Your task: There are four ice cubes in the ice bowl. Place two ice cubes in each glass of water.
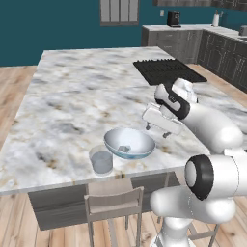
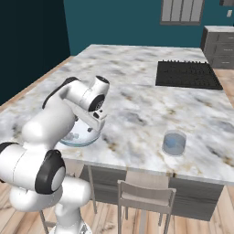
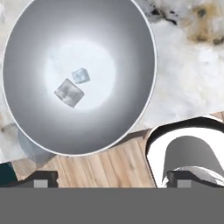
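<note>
Off to one side of the widely parted, empty jaws of the white arm's two-finger gripper [image 3: 109, 179], two tiny translucent ice cubes [image 3: 74, 86] are seen lying side by side at the bottom of the wide, shallow, pale blue-grey glass bowl [image 3: 131, 48], slightly ahead of the fingertips.

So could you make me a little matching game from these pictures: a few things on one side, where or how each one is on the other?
Things:
1. ice bowl
2. ice cubes
3. glass of water
4. gripper

Places or states:
a. lying on the bowl's floor
b. open, just above the bowl's rim
c. alone on the marble near the counter's front edge
d. near the counter's front edge, with a tumbler beside it

Pairs: 1-d, 2-a, 3-c, 4-b
</note>
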Tool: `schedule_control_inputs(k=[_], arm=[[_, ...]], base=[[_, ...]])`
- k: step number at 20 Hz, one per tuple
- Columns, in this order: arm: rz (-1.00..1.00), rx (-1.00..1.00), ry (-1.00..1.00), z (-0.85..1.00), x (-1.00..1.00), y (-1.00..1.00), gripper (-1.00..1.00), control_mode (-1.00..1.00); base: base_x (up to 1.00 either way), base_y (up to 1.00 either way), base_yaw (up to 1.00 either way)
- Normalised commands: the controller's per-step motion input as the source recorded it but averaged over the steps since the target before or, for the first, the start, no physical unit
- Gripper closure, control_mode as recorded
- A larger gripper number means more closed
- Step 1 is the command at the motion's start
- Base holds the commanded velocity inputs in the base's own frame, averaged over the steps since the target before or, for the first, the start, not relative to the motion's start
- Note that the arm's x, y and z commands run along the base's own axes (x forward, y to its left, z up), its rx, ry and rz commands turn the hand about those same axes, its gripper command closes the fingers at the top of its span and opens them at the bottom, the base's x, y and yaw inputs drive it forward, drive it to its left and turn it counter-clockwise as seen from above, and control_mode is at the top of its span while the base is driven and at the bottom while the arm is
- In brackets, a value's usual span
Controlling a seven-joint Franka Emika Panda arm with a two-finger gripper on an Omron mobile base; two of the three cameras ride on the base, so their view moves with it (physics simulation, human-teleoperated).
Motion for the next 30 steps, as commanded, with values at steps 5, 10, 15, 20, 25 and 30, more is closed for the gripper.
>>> schedule_control_inputs(k=[5,10,15,20,25,30], arm=[[0.0,0.06,0.02,-0.13,0.21,0.39,-1.0,-1.0],[0.0,0.02,0.07,-0.15,0.33,0.35,-1.0,-1.0],[0.0,0.0,0.12,-0.29,0.17,0.24,-1.0,-1.0],[-0.01,0.0,0.07,-0.22,0.0,0.14,-1.0,-1.0],[-0.04,0.0,0.04,-0.1,0.09,0.09,-1.0,-1.0],[-0.05,0.0,0.09,-0.14,0.18,0.14,-1.0,-1.0]], base=[[0.0,0.0,0.0],[0.0,0.0,0.0],[0.0,0.0,0.0],[0.0,0.0,0.0],[0.0,0.0,0.0],[0.0,0.0,0.0]])
